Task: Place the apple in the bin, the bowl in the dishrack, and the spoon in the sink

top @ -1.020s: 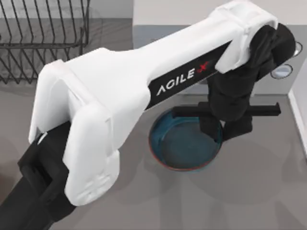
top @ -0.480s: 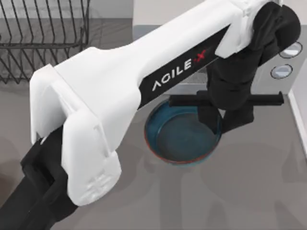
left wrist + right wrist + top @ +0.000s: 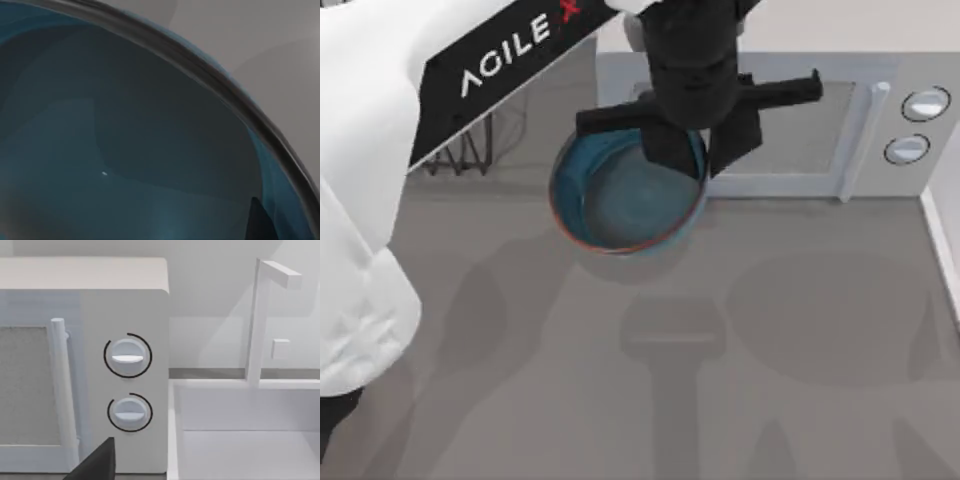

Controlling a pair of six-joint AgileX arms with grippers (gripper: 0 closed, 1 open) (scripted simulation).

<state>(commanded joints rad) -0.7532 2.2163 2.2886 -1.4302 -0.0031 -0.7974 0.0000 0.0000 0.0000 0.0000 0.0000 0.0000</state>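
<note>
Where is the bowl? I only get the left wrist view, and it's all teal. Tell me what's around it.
Observer: In the top view, the bowl hangs above the table, in front of the microwave.
Operator: Tell me what holds it.
Observer: The left gripper, with its fingers shut over the bowl's right rim.
Operator: Find the dishrack.
Observer: The dishrack bars peek out left of the bowl, behind the left arm.

Left gripper (image 3: pixel 700 150) now holds the bowl (image 3: pixel 620 205) raised off the table (image 3: pixel 790 380), where earlier it sat low near the centre. Bowl is carried up and leftward, now in front of the microwave (image 3: pixel 880 130) and nearer the dishrack (image 3: pixel 470 155).
</note>
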